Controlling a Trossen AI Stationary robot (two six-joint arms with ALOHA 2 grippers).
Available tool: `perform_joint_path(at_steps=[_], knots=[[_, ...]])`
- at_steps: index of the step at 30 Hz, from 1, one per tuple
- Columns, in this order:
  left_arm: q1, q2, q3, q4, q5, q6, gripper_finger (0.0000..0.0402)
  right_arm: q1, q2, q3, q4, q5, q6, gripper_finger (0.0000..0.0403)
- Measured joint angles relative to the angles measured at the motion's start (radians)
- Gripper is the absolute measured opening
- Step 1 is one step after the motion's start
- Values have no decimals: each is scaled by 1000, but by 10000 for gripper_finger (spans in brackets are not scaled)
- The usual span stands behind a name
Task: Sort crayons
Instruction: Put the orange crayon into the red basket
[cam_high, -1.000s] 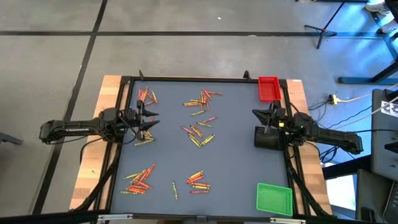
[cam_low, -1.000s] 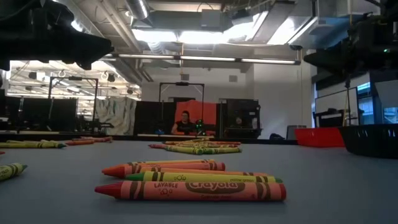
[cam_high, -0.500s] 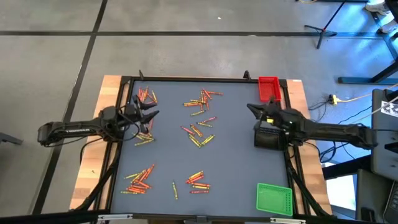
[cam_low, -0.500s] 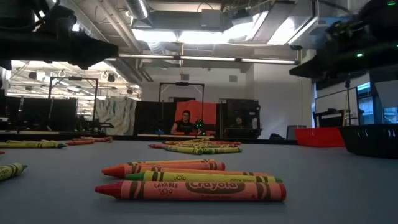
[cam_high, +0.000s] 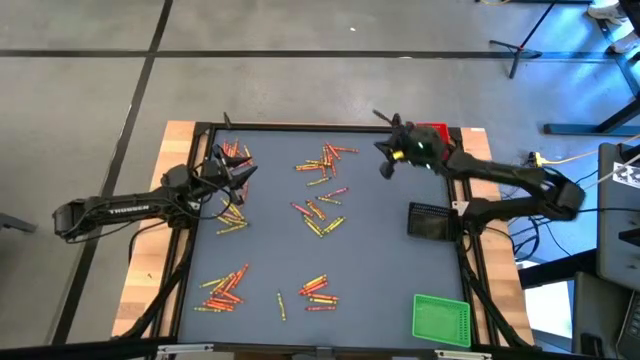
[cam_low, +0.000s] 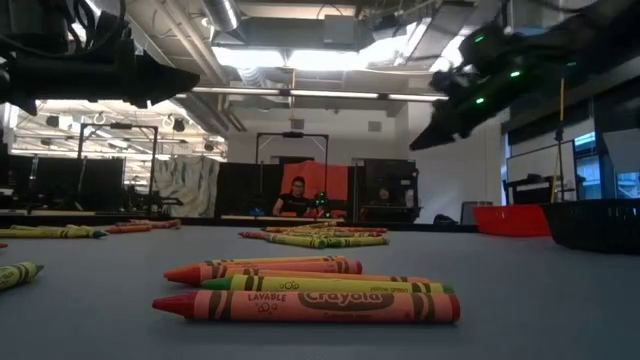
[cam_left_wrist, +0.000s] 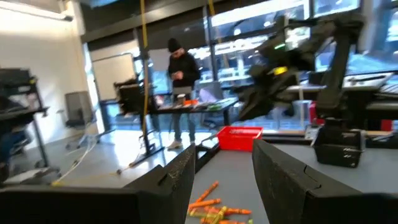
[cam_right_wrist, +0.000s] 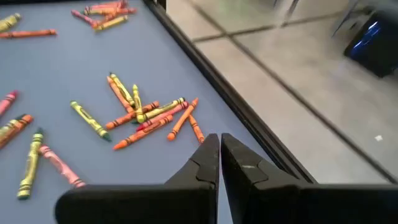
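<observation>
Red, orange and yellow crayons lie flat on the grey mat in several loose heaps: far left (cam_high: 236, 153), far middle (cam_high: 325, 160), centre (cam_high: 318, 215), near left (cam_high: 225, 290). Some lie close in the low view (cam_low: 300, 298). My left gripper (cam_high: 238, 172) hangs open above the far-left heap, its fingers (cam_left_wrist: 180, 177) apart with nothing between them. My right gripper (cam_high: 384, 166) is shut and empty, in the air beside the red tray, right of the far-middle heap (cam_right_wrist: 146, 115). Its fingers (cam_right_wrist: 208, 155) slant down.
A red tray (cam_high: 434, 142) stands at the far right corner, partly under my right arm. A black tray (cam_high: 433, 221) sits at the right edge and a green tray (cam_high: 441, 320) at the near right. A dark frame (cam_high: 300, 126) rims the mat. People stand in the room beyond.
My right gripper has swung from above the black tray toward the table's far edge and inward to the left, sinking a little and tipping down, still shut. My left gripper has drifted a little toward the far edge and turned, still open. No crayon has moved.
</observation>
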Motion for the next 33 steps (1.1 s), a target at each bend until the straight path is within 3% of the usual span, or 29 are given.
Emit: perform_joint_path(at_steps=[4,11,19,22,33], knots=[[22,29,0,39,53,-9,144,-55,162,113,-7,-47,-4,17],[35,67,0,93,57,-13,144,-61,388,303,-122,-76,-51,23],[35,145,54,114,82,12,144,-62,597,572,-388,-76,-103,111],[34,178,69,113,116,3,144,-62,665,656,-469,-79,-148,126],[33,214,71,107,129,-17,144,-61,829,784,-595,-91,-212,108]])
